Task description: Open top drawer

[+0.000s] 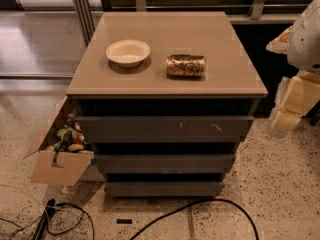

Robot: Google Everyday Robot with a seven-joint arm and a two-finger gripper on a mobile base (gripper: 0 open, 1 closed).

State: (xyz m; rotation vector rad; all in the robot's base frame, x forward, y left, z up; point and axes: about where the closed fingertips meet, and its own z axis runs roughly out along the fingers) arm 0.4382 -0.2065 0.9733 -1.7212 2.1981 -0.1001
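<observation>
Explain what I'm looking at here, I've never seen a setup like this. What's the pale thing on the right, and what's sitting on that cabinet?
There is only one camera view. It looks down from the front at a small cabinet with three dark grey drawers. The white shape at the right edge is a robot arm. Its cream lower end is the pincer, the part that grasps things. It hangs beside the cabinet, to the right of the top drawer, touches nothing, and has nothing visible in it. The robot's job is to open that drawer. On top of the cabinet sit a white bowl and, to its right, a gold can lying on its side. A cardboard box of odds and ends stands on the floor at the left.
</observation>
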